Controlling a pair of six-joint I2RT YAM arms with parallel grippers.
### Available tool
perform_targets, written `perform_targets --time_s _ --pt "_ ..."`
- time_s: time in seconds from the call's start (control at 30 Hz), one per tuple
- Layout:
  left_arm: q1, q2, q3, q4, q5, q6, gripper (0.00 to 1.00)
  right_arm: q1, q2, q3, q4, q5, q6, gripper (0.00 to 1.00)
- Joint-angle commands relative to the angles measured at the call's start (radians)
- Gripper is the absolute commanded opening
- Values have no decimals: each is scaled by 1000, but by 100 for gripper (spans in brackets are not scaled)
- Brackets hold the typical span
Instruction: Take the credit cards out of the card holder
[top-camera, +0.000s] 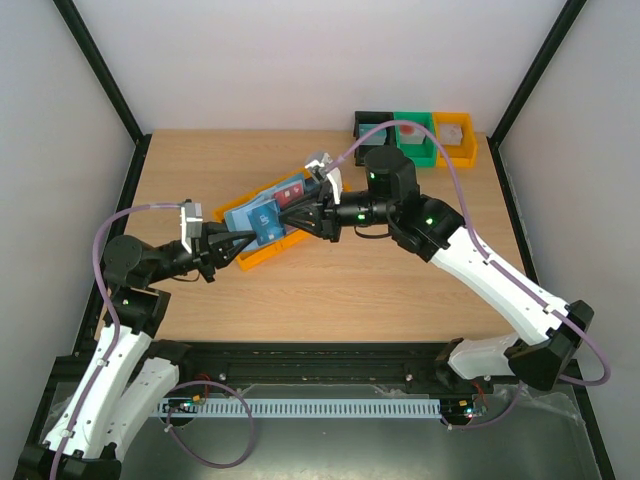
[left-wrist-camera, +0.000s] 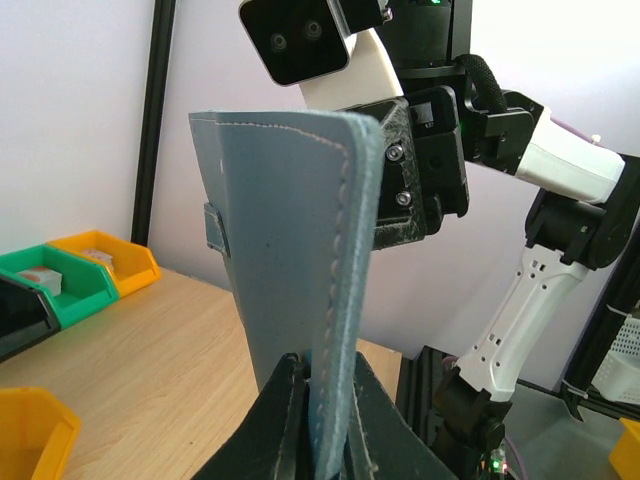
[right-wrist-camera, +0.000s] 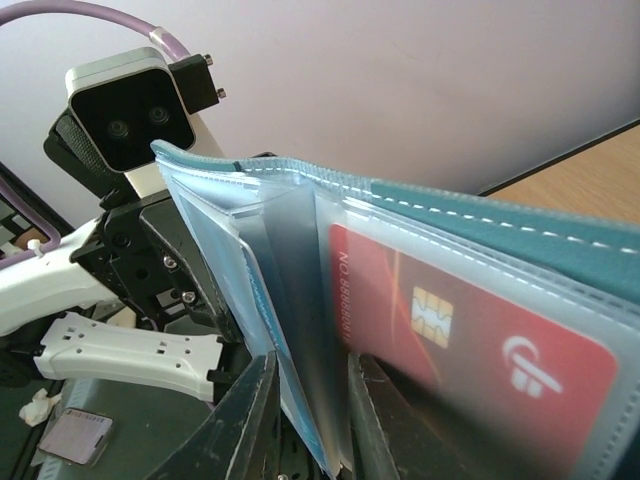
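On the left, the left gripper (left-wrist-camera: 322, 385) is shut tight on one edge of the blue holder (left-wrist-camera: 285, 220) and holds it up in the air over an orange bin (top-camera: 262, 256) on the table (top-camera: 380, 290). The holder is spread open between the two arms, with its soft cover outside and its see-through pockets inside. On the right, the right gripper (right-wrist-camera: 308, 405) is partly open, and its two fingers (right-wrist-camera: 250, 420) are around a thin clear pocket (right-wrist-camera: 295, 300) of the holder. I think the pocket has a blue card in it, but the clear sheet is blurry, so I am not sure. Just right of those fingers, a red card (right-wrist-camera: 470, 345) lies flat inside its own pocket with its gold chip showing. I cannot tell well if more cards are in there. The step now looks like getting a grip on a card to pull it out. To do it well, the left gripper needs a firm hold so the holder does not slip or fold. The right gripper should move off the pocket, open a little, and go to the open end of the pocket, where the card's edge can be reached. It should pinch only the card, then pull straight along the pocket, slow and even. If it grabs the plastic too, the card will not slide and the whole holder will get tugged
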Motion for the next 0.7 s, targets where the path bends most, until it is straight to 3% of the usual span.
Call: perform_targets --time_s 0.0,0.13,0.27,0.43,0.57,0.67 --pt "-3 -14 13 59 37 18 2 11 22 7 51 -6 9 18" --pt "-3 -15 10 59 39 19 2 11 19 -1 76 -21 14 11" --pt "-3 -13 7 65 37 18 2 11 26 0 94 -48 28 11" --pt "-5 -13 5 67 36 16 2 15 39 -2 103 -86 44 20" --pt "-4 -15 4 65 34 15 2 14 20 -3 102 -94 27 3" --pt "-4 -16 3 64 29 12 2 11 -4 -19 97 -73 10 2"
